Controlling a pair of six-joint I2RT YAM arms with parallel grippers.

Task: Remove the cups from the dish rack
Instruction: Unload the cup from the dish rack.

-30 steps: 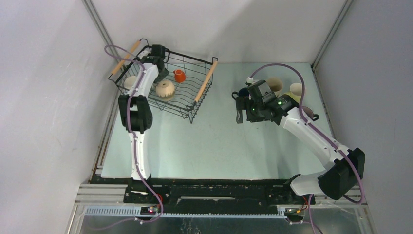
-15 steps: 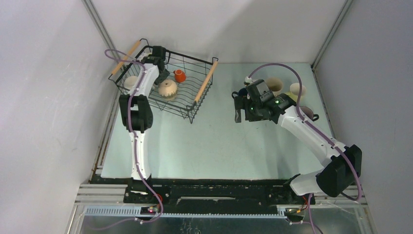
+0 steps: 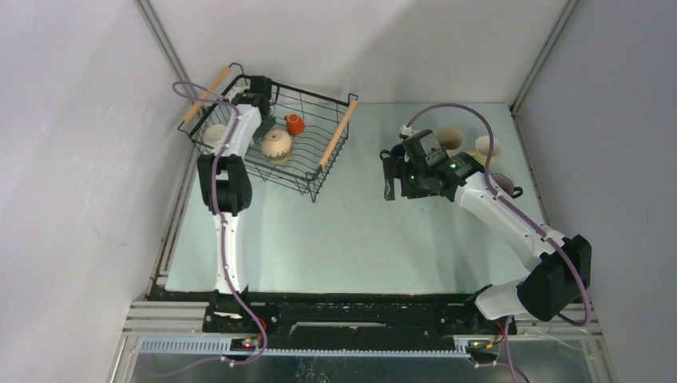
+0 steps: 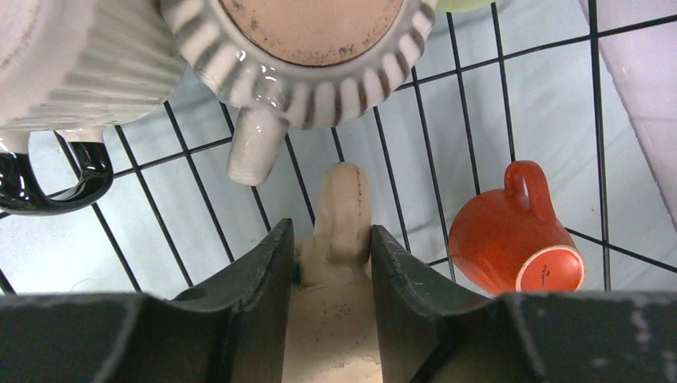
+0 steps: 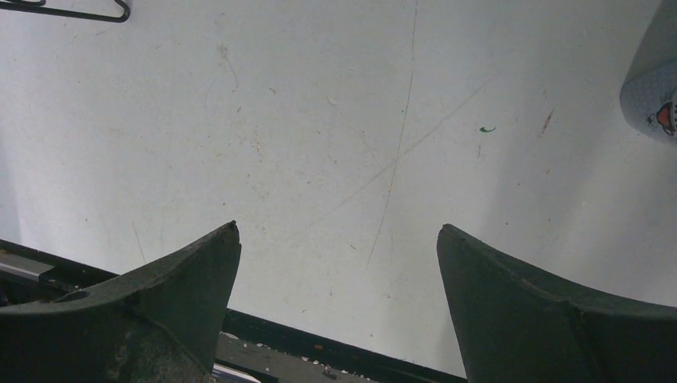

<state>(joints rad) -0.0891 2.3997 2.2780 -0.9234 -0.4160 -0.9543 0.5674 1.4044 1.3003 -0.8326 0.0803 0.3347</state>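
"Grip came first, so how was the left claw (image 4: 327, 231) set?"

"Nearly shut, pinching a cream cup (image 4: 331, 343) by its handle (image 4: 345, 199), low inside the dish rack (image 3: 315, 171). I judged a slow, straight lift best. The striped cup (image 4: 311, 56) lay just ahead with its own handle close to the pinched one, and the orange cup (image 4: 511, 235) sat near on the right. A cup held by the handle can swing, so it seemed wise to clear the rack's rim before any sideways travel."

"And the right claw (image 5: 337, 230)?"

"Wide open, holding nothing, over bare surface (image 5: 359, 120), well apart from the rack."

"Counts?"

"One rack, two arms. In the rack I made out four cups for certain: cream, striped, orange and a white ribbed cup (image 4: 72, 64). A dark loop (image 4: 48, 179) and a pale green sliver (image 4: 469, 5) at the frame edges hinted at more, but I couldn't tell. On the surface by the right arm at least four showed: a dark navy cup, a tan cup (image 3: 449, 140), a pale cup (image 3: 485, 147) and a mauve cup (image 3: 503, 185)."
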